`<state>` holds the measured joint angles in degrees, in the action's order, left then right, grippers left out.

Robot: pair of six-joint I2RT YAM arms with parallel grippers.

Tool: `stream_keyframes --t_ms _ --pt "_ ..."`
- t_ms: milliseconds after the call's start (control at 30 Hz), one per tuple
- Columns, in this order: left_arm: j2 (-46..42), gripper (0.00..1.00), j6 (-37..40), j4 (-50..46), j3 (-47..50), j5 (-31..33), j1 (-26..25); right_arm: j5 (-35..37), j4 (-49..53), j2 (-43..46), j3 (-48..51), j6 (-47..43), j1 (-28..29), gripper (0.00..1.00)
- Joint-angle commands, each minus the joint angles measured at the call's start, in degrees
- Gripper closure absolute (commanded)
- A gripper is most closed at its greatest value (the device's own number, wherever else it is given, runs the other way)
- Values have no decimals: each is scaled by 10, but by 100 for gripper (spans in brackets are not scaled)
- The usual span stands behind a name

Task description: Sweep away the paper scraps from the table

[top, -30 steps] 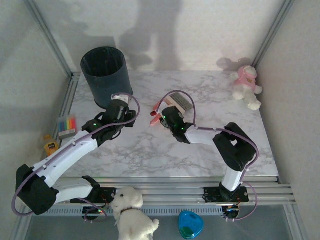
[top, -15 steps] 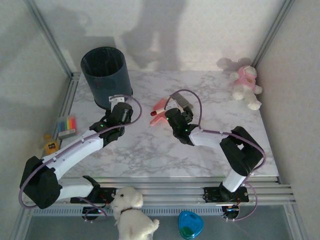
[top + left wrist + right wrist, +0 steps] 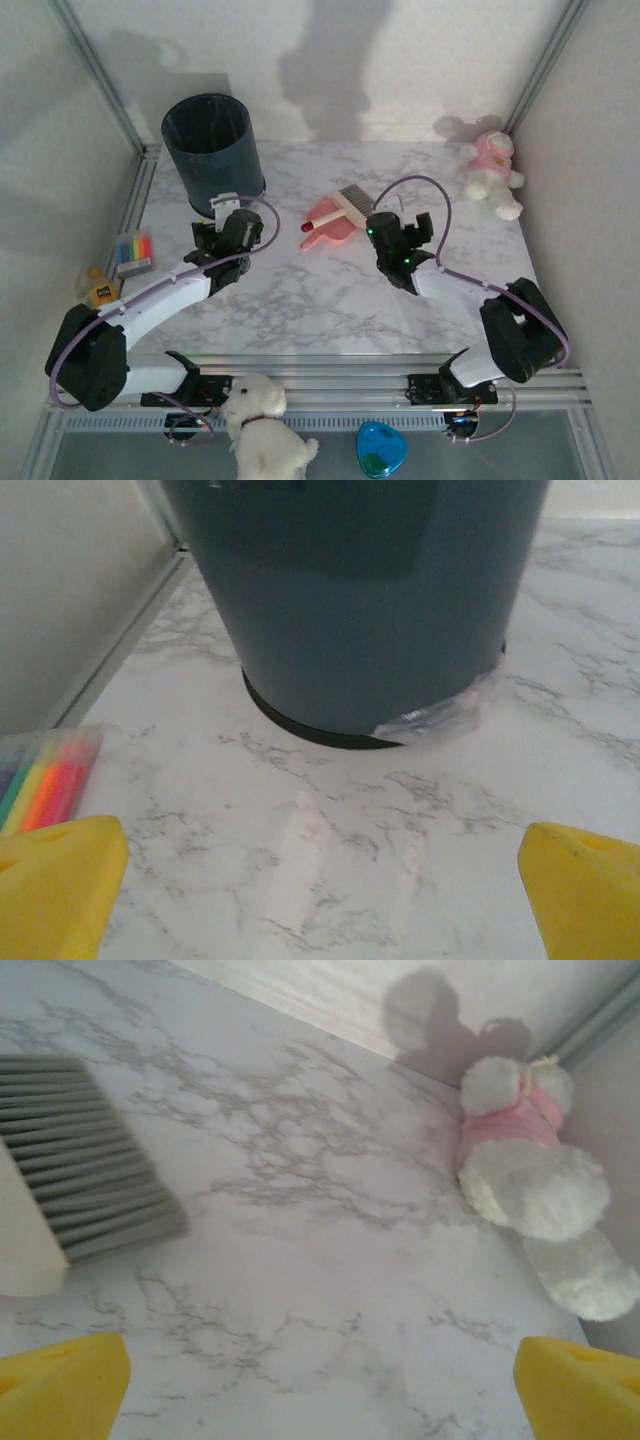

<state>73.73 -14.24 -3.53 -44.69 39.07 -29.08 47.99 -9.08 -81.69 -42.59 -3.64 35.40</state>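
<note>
No paper scraps are to be seen on the white marble table (image 3: pixel 300 300); they are hidden or out of view. A pink dustpan (image 3: pixel 328 224) lies behind the middle with a grey-bristled brush (image 3: pixel 352 202) resting on it. My right gripper (image 3: pixel 405 225) stands open just right of them, empty; in the right wrist view its yellow fingertips (image 3: pixel 60 1385) are wide apart over bare marble, the brush bristles (image 3: pixel 85 1175) to the left. My left gripper (image 3: pixel 228 208) is open and empty before the dark bin (image 3: pixel 212 150), whose base (image 3: pixel 360 600) is close in the left wrist view.
A pink-and-white plush toy (image 3: pixel 493 172) sits at the back right corner. A pack of multicoloured strips (image 3: pixel 133 250) lies off the left rail, its end (image 3: pixel 45 785) in the left wrist view. A clear liner bit (image 3: pixel 440 715) pokes from under the bin.
My right gripper has drawn away to the right from the brush and dustpan, which now lie alone on the table. My left gripper slid slightly left and back in front of the bin.
</note>
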Motion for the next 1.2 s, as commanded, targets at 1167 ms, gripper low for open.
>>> stream_keyframes --t_ms 1167 --pt "-5 1 132 633 316 -392 289 -309 -201 132 222 109 -282 1"
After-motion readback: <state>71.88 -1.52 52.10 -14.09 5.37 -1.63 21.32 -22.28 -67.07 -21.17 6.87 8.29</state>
